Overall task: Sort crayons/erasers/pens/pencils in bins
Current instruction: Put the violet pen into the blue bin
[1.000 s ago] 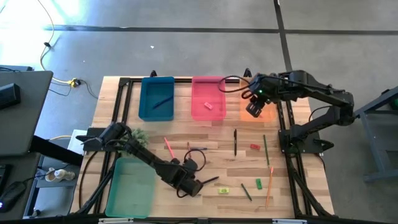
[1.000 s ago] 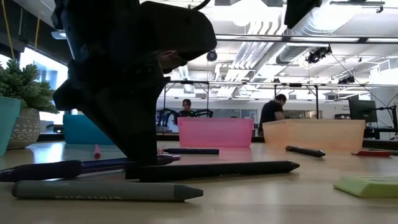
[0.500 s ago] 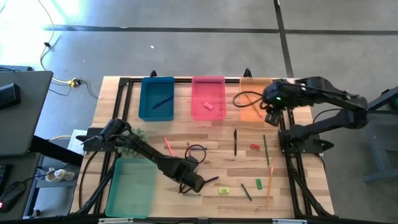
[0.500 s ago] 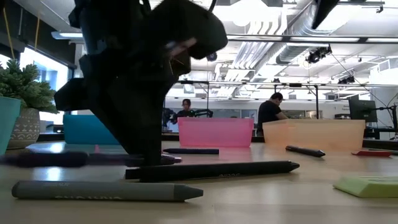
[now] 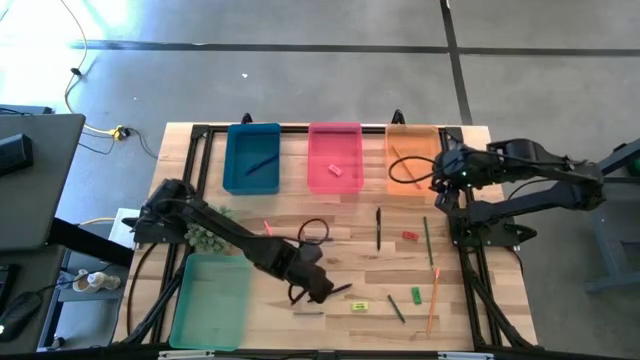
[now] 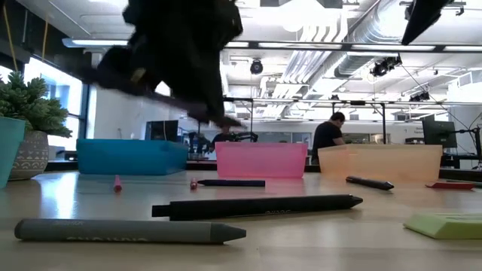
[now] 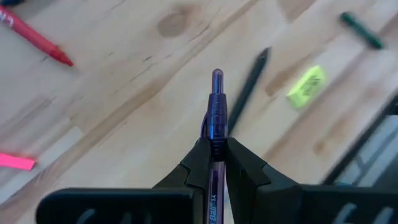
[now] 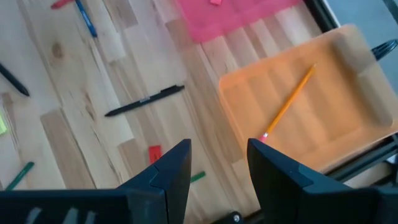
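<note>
High view: left pincer (image 5: 318,287) over mid-bench (image 5: 340,225), near a black pen (image 5: 336,291) and yellow eraser (image 5: 360,306). Right pincer (image 5: 440,188) beside the orange bin (image 5: 412,140) holding an orange pencil (image 5: 404,166). Blue bin (image 5: 252,158), pink bin (image 5: 334,158), green bin (image 5: 212,300) apart.

Low view: left pincer blurred, raised above the bench; grey crayon (image 6: 128,230) and black pen (image 6: 260,205) lying in front.

Left wrist view: left pincer (image 7: 212,149) clamped on a purple pen (image 7: 215,112), lifted off the wood; red crayon (image 7: 31,37) and yellow eraser (image 7: 306,86) below.

Right wrist view: right pincer (image 8: 217,155) parted, empty, above the orange bin's (image 8: 348,99) edge; orange pencil (image 8: 287,103) inside.
</note>
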Controlling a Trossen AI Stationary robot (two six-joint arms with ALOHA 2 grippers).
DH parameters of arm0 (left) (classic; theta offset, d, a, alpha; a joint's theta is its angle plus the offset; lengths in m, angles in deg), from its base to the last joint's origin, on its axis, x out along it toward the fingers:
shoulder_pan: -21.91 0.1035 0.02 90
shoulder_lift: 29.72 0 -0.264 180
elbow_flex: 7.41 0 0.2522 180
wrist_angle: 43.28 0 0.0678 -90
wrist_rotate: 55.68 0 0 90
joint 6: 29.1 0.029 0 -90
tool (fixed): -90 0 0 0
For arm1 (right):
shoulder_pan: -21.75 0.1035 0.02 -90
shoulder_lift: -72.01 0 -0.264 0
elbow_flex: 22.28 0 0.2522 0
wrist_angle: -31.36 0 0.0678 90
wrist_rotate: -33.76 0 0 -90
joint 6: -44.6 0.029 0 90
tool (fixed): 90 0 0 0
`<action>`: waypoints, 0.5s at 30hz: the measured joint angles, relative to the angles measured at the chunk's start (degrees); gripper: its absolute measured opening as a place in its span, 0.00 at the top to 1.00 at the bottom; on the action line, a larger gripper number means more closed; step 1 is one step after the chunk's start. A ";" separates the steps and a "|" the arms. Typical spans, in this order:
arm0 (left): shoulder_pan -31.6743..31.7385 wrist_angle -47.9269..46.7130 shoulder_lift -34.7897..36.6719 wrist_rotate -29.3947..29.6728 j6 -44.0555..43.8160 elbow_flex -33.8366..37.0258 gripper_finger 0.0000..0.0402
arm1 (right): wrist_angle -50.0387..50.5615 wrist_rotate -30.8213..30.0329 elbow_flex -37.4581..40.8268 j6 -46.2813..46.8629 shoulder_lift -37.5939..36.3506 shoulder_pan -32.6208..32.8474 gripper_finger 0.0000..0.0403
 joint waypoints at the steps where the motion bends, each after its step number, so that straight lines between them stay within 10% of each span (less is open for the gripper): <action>1: -0.11 -0.16 0.82 0.10 0.00 -0.03 0.95 | -0.04 0.01 0.41 0.13 -0.07 0.08 0.63; 15: -6.28 -7.21 14.96 12.13 -5.29 -0.12 0.97 | -6.61 0.02 1.05 0.38 0.24 0.24 0.63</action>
